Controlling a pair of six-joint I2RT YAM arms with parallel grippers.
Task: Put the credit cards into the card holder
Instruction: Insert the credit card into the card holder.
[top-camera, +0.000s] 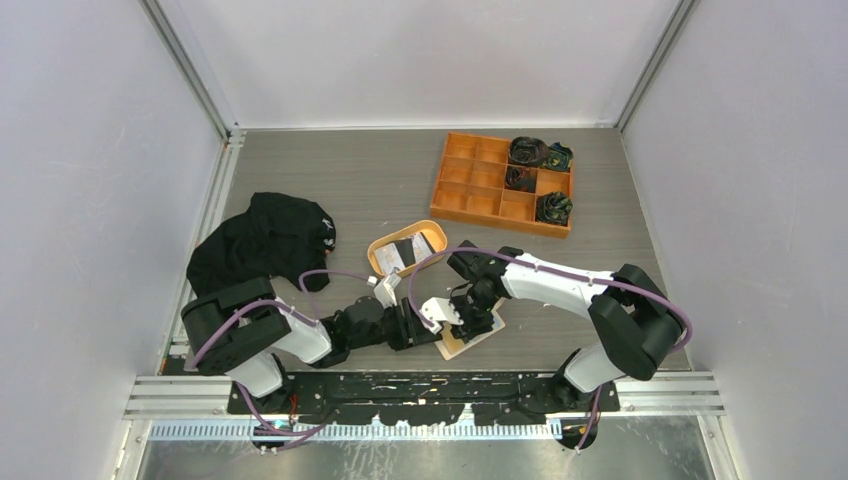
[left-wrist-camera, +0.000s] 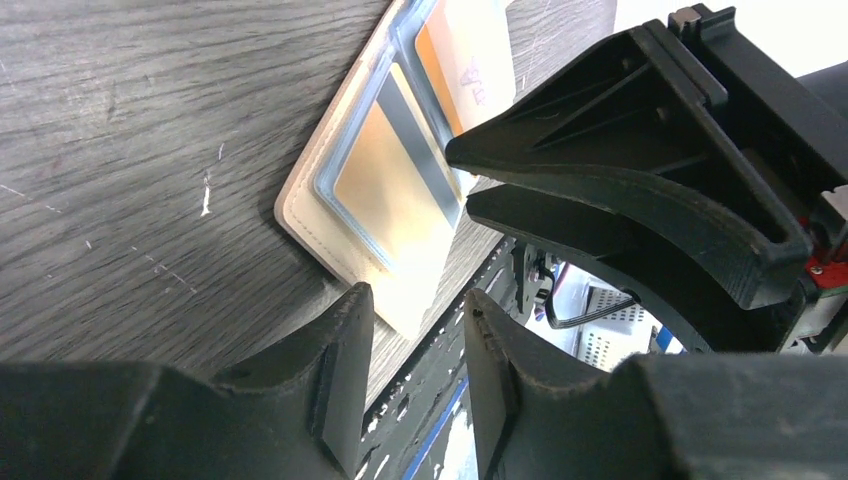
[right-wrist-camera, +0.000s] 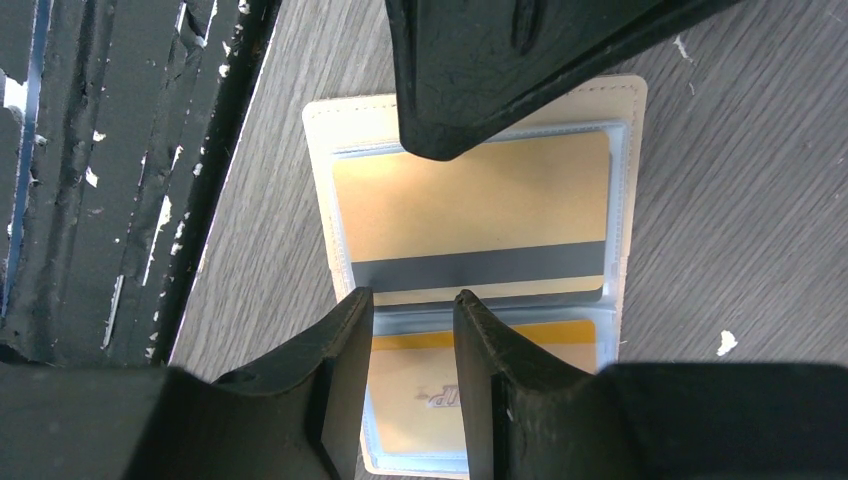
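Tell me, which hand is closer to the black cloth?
Left. The left hand is right of the black cloth; the right hand is farther right, over the card holder.

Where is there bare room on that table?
Bare wood lies at the back between the black cloth and the compartment box, and on the right between that box and the right arm. The front centre is crowded: the left end effector and the right end effector meet over the card holder, beside the oval tray.

Cream card holder (right-wrist-camera: 622, 100), gold card (right-wrist-camera: 470, 200) w/ dark-grey stripe; 2nd card (right-wrist-camera: 545, 340) poss. yellow.
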